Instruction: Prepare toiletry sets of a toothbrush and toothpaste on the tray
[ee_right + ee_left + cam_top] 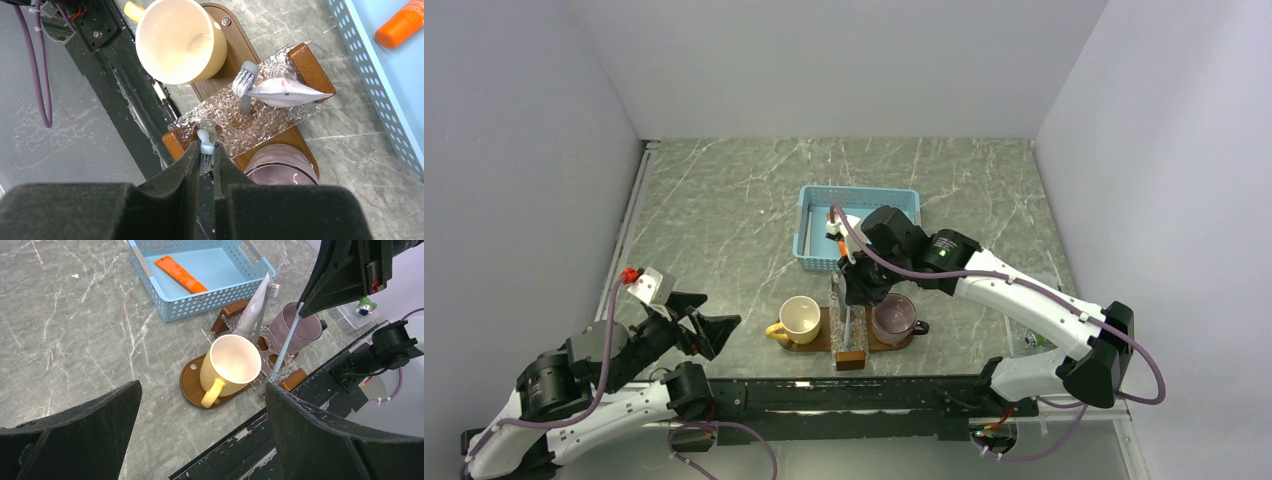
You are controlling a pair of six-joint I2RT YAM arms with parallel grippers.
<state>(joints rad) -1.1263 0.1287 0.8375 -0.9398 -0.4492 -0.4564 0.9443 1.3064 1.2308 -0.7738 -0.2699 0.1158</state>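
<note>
Right pincer (205, 146) clenched the pale-blue toothbrush (286, 342), which stood upright in the clear holder (240, 125) on the tray (192, 385). Left pincer (202, 387) hung released. The white tube's (287, 93) print was unreadable.

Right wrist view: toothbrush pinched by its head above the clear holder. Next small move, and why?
Probably open the right jaws and release it. The toothbrush stands nearly upright, its lower end apparently already in a hole of the clear holder on the tray, beside a second brush and a white tube, so it should stay put.
</note>
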